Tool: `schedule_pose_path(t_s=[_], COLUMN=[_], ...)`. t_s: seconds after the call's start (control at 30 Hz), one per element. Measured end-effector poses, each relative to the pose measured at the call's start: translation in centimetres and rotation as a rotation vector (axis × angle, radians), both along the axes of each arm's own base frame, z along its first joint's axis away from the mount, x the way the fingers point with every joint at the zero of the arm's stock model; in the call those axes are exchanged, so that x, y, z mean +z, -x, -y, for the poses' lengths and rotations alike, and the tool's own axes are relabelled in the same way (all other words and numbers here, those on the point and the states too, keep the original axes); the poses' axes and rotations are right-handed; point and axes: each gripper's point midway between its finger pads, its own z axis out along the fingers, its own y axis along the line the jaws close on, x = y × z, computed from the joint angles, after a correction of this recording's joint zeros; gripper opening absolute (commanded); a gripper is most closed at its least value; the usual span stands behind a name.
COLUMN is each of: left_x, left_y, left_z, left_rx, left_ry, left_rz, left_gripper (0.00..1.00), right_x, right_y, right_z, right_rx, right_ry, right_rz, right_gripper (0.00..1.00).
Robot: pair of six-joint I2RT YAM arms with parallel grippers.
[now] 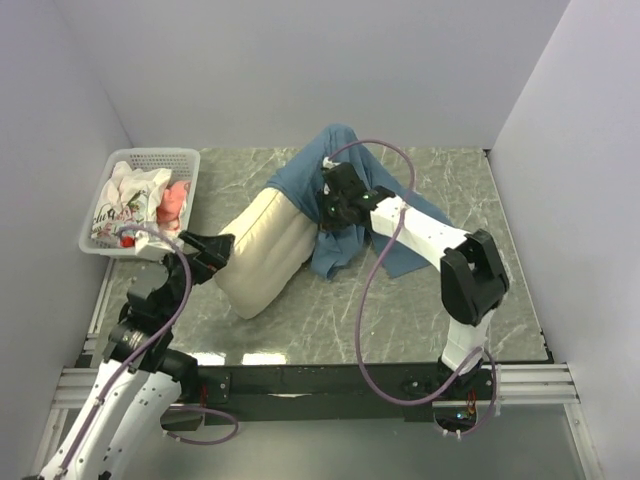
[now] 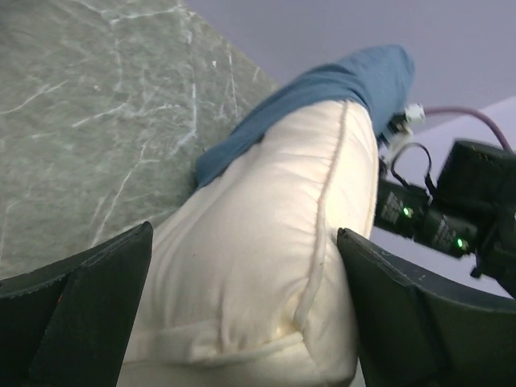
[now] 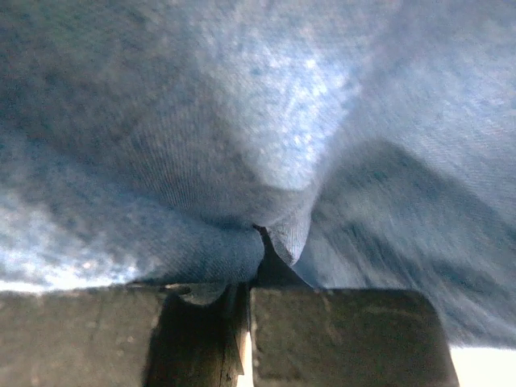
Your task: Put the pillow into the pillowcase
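Note:
The cream pillow (image 1: 265,250) lies slanted on the table, its far end inside the dusty-blue pillowcase (image 1: 305,175). My left gripper (image 1: 222,252) is at the pillow's near left end. In the left wrist view the pillow (image 2: 274,242) fills the gap between my left gripper's (image 2: 246,306) wide-set fingers; the pillowcase (image 2: 322,85) covers its far end. My right gripper (image 1: 335,205) holds the case's edge up over the pillow. In the right wrist view my right gripper (image 3: 250,282) has its fingers closed on a fold of the blue pillowcase (image 3: 242,121).
A white basket (image 1: 150,155) with white printed cloth and pink fabric stands at the back left. Loose pillowcase cloth trails on the table under the right arm (image 1: 400,255). The right arm's wrist (image 2: 451,210) shows close beyond the pillow. Grey walls enclose the table.

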Motion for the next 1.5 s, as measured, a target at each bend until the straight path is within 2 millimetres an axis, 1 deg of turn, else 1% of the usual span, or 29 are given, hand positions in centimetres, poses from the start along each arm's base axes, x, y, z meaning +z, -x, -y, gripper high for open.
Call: schedule_pose_path(t_s=[0.1,0.2,0.23,0.3,0.33,0.37,0.4,0.43,0.5,0.57,0.6,0.63,0.67,0.7,0.73,0.8,0.87,0.93,1.0,1.1,1.13,1.2,1.23,1.27,1.3,1.33,1.37,1.43,1.5], left_x=[0.7,0.4,-0.2,-1.3,-2.4,-3.2,-3.5,-4.3,-5.5,-7.0,-7.9,-9.0,-10.1,-11.0,-11.9,-13.0,-13.3,-12.9,-11.4,-7.4,-5.8,-2.9,-2.2,-2.0,-2.7,-3.6,-5.9,-10.1,-14.2], left_y=[-1.0,-3.5,-4.5,-6.0,-7.1,-7.9,-8.6,-9.5,-11.5,-13.9,-14.7,-15.3,-15.6,-15.5,-15.1,-14.0,-12.7,-11.7,-10.9,-10.1,-9.7,-8.5,-7.9,-7.0,-5.6,-4.7,-2.8,0.0,3.0], left_z=[1.2,2.5,2.9,3.2,3.3,3.3,3.3,3.4,3.7,4.5,4.9,5.3,5.7,6.2,6.8,7.8,8.5,8.4,7.8,6.1,5.3,3.9,3.6,3.3,3.1,3.2,3.4,4.5,6.0], left_rx=[-0.057,-0.089,-0.093,-0.087,-0.076,-0.066,-0.054,-0.046,-0.039,-0.045,-0.052,-0.061,-0.076,-0.094,-0.121,-0.172,-0.214,-0.228,-0.214,-0.158,-0.132,-0.082,-0.068,-0.058,-0.058,-0.065,-0.084,-0.134,-0.208], left_ry=[-0.042,-0.089,-0.102,-0.121,-0.143,-0.158,-0.163,-0.182,-0.206,-0.220,-0.225,-0.231,-0.237,-0.244,-0.254,-0.283,-0.313,-0.337,-0.352,-0.346,-0.335,-0.294,-0.267,-0.235,-0.201,-0.185,-0.150,-0.120,-0.108], left_rz=[-0.013,-0.085,-0.120,-0.172,-0.213,-0.243,-0.260,-0.294,-0.344,-0.386,-0.407,-0.430,-0.455,-0.478,-0.504,-0.540,-0.562,-0.567,-0.548,-0.465,-0.432,-0.368,-0.340,-0.318,-0.318,-0.327,-0.354,-0.438,-0.533], left_gripper=[0.99,0.88,0.73,0.55,0.34,0.25,0.20,0.14,0.15,0.17,0.23,0.28,0.32,0.48,0.61,0.88,0.99,0.99,0.99,0.99,0.99,0.99,0.99,0.99,0.99,0.99,0.99,0.99,0.99], right_x=[-0.2,-0.7,-0.7,-0.7,-0.8,-0.9,-0.8,-0.6,0.5,2.3,3.0,4.1,5.1,5.9,6.7,7.1,6.5,5.0,3.1,0.8,0.3,0.0,0.1,0.4,0.6,0.9,1.1,1.7,2.3], right_y=[-1.2,-1.6,-1.6,-1.5,-1.4,-0.9,-0.5,0.1,1.6,3.3,3.9,4.6,4.9,5.1,5.0,4.5,3.6,2.5,1.7,1.4,1.4,1.6,1.6,1.5,1.5,1.5,1.6,1.6,1.6], right_z=[-0.9,-1.2,-1.2,-1.1,-1.0,-0.9,-0.8,-0.8,-1.6,-2.7,-3.1,-3.4,-3.6,-3.6,-3.5,-3.3,-2.6,-1.4,-0.6,-0.4,-0.5,-0.3,-0.3,-0.4,-0.5,-0.5,-0.5,-0.6,-0.6], right_rx=[0.001,0.002,0.003,0.001,0.001,0.003,0.005,0.008,0.035,0.070,0.083,0.095,0.102,0.105,0.102,0.094,0.075,0.048,0.032,0.041,0.045,0.050,0.050,0.049,0.050,0.051,0.051,0.051,0.049], right_ry=[0.003,0.003,0.004,0.003,0.002,0.007,0.011,0.022,0.032,0.032,0.031,0.029,0.023,0.019,0.019,0.024,0.043,0.077,0.108,0.144,0.150,0.158,0.157,0.151,0.145,0.139,0.132,0.120,0.112], right_rz=[-0.001,-0.006,-0.007,-0.005,-0.002,-0.001,0.000,0.005,0.023,0.064,0.080,0.098,0.118,0.134,0.147,0.154,0.140,0.101,0.059,0.006,-0.005,-0.018,-0.016,-0.009,-0.005,-0.001,0.002,0.011,0.022], right_gripper=[0.00,0.00,0.00,0.00,0.00,0.00,0.00,0.00,0.00,0.00,0.00,0.00,0.00,0.00,0.00,0.00,0.00,0.00,0.00,0.03,0.07,0.13,0.14,0.16,0.20,0.22,0.22,0.23,0.28])
